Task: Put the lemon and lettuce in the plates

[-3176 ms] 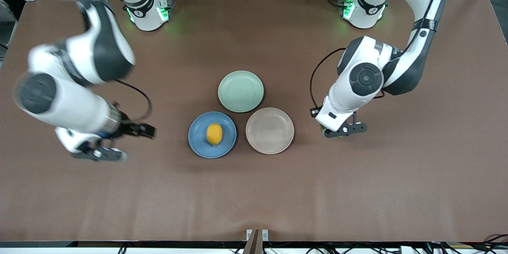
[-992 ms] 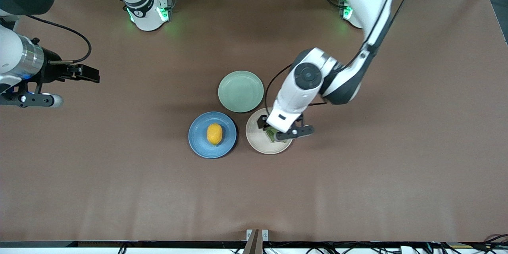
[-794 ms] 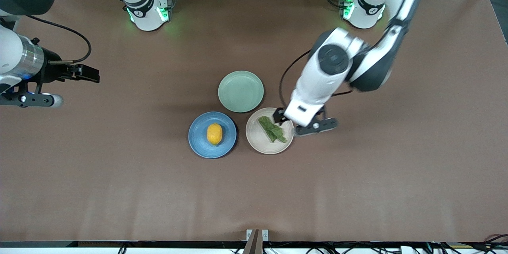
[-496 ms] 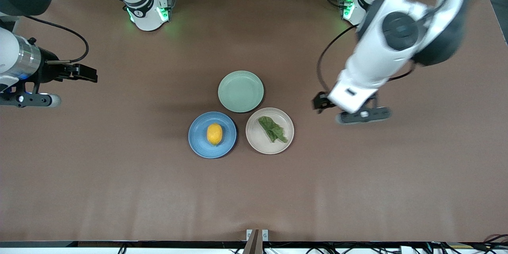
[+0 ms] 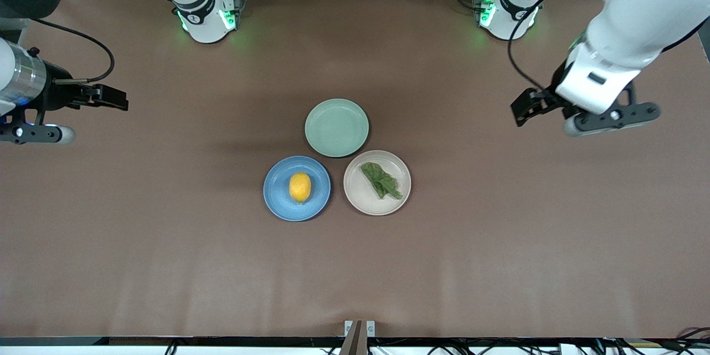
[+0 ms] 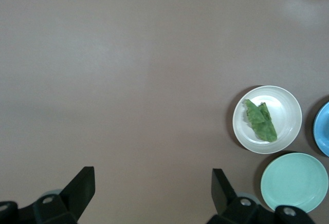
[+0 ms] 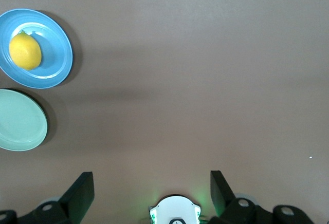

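The yellow lemon (image 5: 300, 187) lies in the blue plate (image 5: 277, 195). The dark green lettuce (image 5: 381, 179) lies in the pale beige-pink plate (image 5: 363, 198) beside it. My left gripper (image 5: 610, 117) is open and empty, high over bare table toward the left arm's end. Its wrist view shows the open fingers (image 6: 82, 185), the lettuce (image 6: 260, 121) and the beige plate (image 6: 288, 100). My right gripper (image 5: 34, 133) is open and empty, waiting over the right arm's end. Its wrist view shows the lemon (image 7: 25, 51) on the blue plate (image 7: 56, 62).
An empty pale green plate (image 5: 336, 127) touches both plates, farther from the front camera. It also shows in the left wrist view (image 6: 294, 182) and the right wrist view (image 7: 20, 121). The right arm's base (image 7: 175, 211) shows between the right fingers.
My left gripper let go of the lettuce in the beige plate, then rose and drew away toward the left arm's end of the table. The right gripper also rose and moved aside.
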